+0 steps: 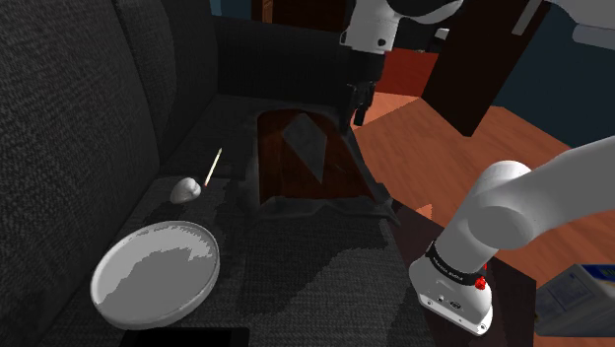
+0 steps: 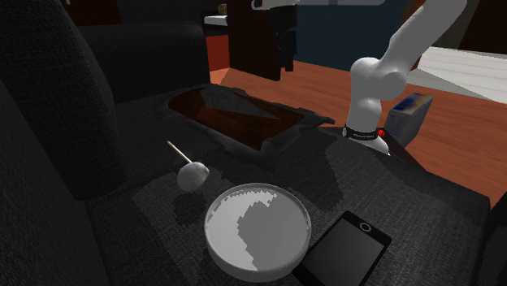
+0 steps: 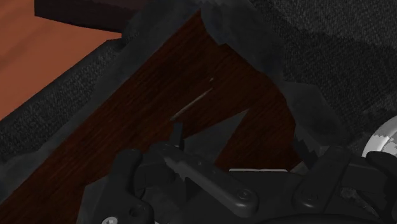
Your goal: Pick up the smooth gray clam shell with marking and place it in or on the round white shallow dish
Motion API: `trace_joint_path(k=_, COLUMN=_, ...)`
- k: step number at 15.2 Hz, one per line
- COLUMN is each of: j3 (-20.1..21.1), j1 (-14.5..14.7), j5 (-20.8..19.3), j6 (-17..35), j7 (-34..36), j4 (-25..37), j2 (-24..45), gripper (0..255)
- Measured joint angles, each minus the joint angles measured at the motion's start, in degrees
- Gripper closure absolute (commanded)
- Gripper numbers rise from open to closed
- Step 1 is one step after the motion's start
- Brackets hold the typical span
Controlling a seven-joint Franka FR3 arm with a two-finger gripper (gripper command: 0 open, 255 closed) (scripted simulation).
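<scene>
- Smartphone (image 2: 345, 248), black with a dark screen, lay flat on the dark sofa cushion (image 2: 382, 191), nearest the second exterior camera and just beside the dish.
- Round white shallow dish (image 2: 213, 236) sat upright on the same cushion with nothing in it; also logged in the shoulder view (image 1: 108, 286).
- Clam shell (image 2: 193, 175), pale grey and rounded, rested on the cushion just beyond the dish, near it but apart; not in or on the dish (image 1: 184, 188).
- Thin pale stick (image 2: 177, 150) lay beyond the shell, its near end just beside it. Contact could not be told.
- Dark red-brown wood-grain panel (image 2: 236, 114) with a ragged grey border lay on the cushion, farther back.
- White arm base (image 2: 366, 122) stood at the cushion's edge, a red button on its collar; a blue-and-white box (image 2: 410, 114) sat just beside it.
- Black gripper (image 1: 356, 116) hung above the far end of the wood panel, well apart from shell and dish. Open or closed: could not tell.
- Red-brown wood floor (image 1: 424, 128) lay behind.
</scene>
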Motion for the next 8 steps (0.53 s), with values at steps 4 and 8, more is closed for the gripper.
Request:
trace_joint_path(k=4, j3=3.64, j1=0.65, j5=1.96, j6=4.30, j7=4.76, j4=3.07, j2=7.09, gripper=0)
trace_joint_path(k=8, j3=6.90, j1=1.04, j5=2.74, j6=7.80, j7=9.63, j4=8.01, j2=15.21, gripper=0)
